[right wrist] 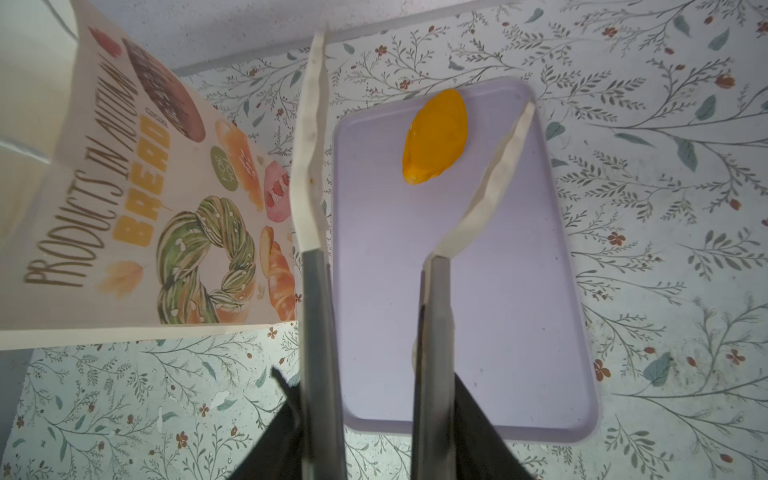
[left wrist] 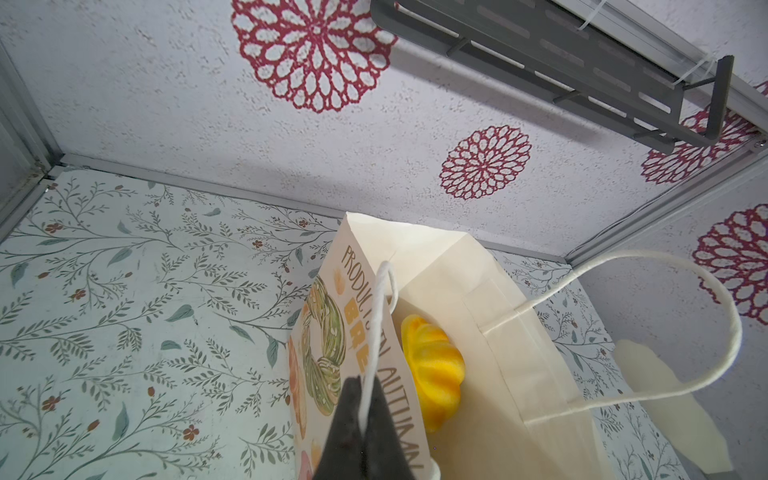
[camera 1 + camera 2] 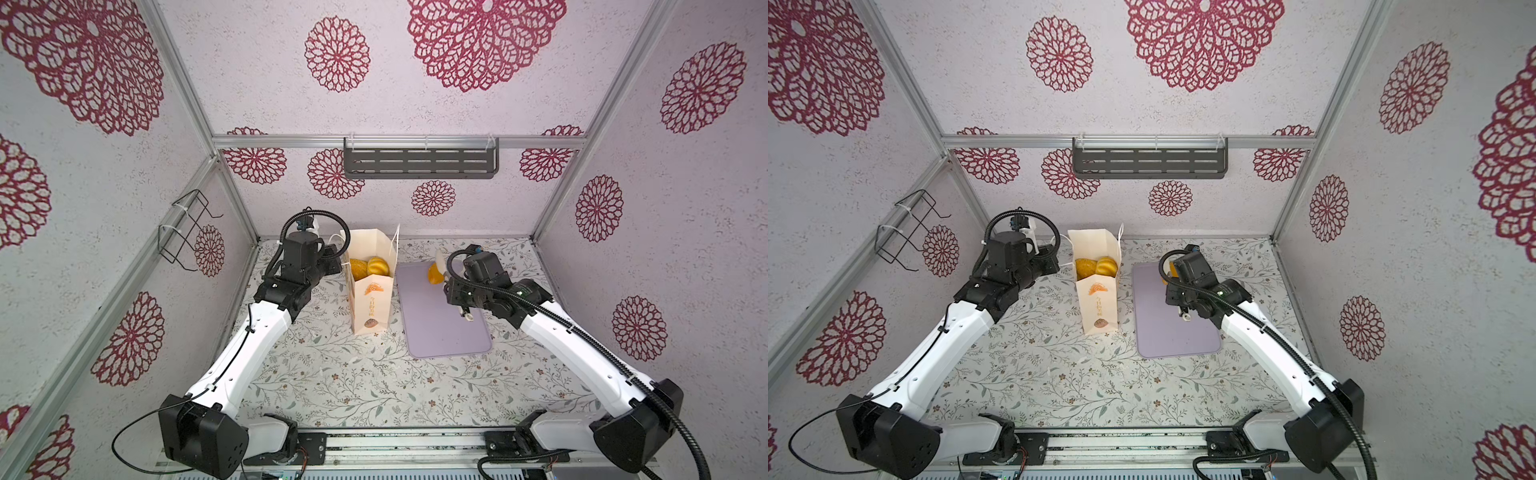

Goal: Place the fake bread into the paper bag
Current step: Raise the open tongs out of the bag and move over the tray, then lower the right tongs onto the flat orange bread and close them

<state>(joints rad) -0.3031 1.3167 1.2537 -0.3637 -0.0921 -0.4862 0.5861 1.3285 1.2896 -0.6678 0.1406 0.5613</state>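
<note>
The paper bag [image 3: 372,299] [image 3: 1098,303] stands upright and open at the back middle of the table. Two golden pieces of fake bread [image 3: 376,266] [image 3: 1106,266] lie inside it, and a ribbed one [image 2: 434,374] shows in the left wrist view. My left gripper [image 2: 365,399] [image 3: 337,262] is shut on the bag's white cord handle [image 2: 380,316] at its left rim. One orange oval bread [image 1: 434,137] [image 3: 435,274] lies at the far end of the lilac tray [image 1: 498,332]. My right gripper [image 1: 376,399] [image 3: 453,286] is shut on metal tongs [image 1: 320,332]. Their cream tips [image 1: 309,124] are spread on either side of that bread, not touching it.
The lilac tray [image 3: 440,332] [image 3: 1167,336] lies right of the bag, close beside it. A dark slotted shelf [image 3: 419,162] hangs on the back wall and a wire rack [image 3: 187,228] on the left wall. The bag's second cord handle [image 2: 665,332] loops outward on its right side.
</note>
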